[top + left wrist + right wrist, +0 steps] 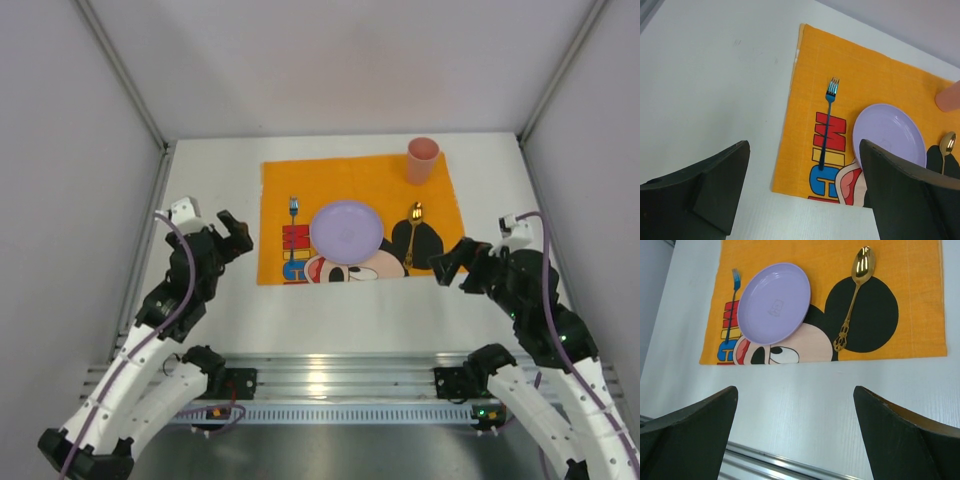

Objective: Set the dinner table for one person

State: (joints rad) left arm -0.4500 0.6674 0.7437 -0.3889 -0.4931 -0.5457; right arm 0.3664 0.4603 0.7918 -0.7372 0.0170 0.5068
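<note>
On the white dinner table (340, 310) lies an orange Mickey Mouse placemat (350, 185). A lilac plate (346, 231) sits at its middle, a blue fork (293, 207) to its left, a gold spoon (413, 228) to its right, and a pink cup (422, 160) at the far right corner. My left gripper (238, 235) is open and empty over bare table left of the mat. My right gripper (452, 262) is open and empty near the mat's near right corner. The fork (827, 119) and plate (889, 132) show in the left wrist view; the plate (774, 302) and spoon (854, 295) show in the right wrist view.
A ribbed aluminium rail (340, 375) runs along the table's near edge, also in the right wrist view (785, 462). Grey walls and metal posts (120, 70) enclose the table on three sides.
</note>
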